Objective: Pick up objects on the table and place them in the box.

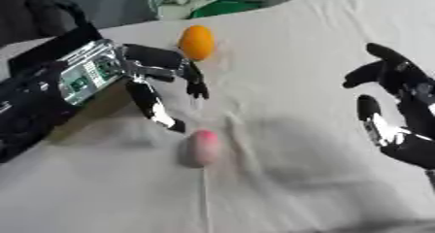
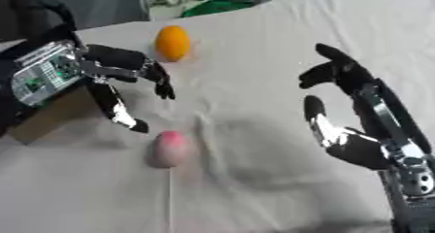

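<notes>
The left robot hand (image 1: 161,89) is being held spread at centre left, holding nothing. The pink round object (image 1: 201,148) is lying on the worktop (image 1: 297,57) just below its fingertips. The right robot hand (image 2: 357,125), also spread, is positioned farther away.

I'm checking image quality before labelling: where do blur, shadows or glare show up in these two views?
Left eye view: the pink object looks soft-edged, with a grey shadow to its right on the white cloth. Right eye view: bright glints on the right hand; the orange object is evenly lit.
</notes>
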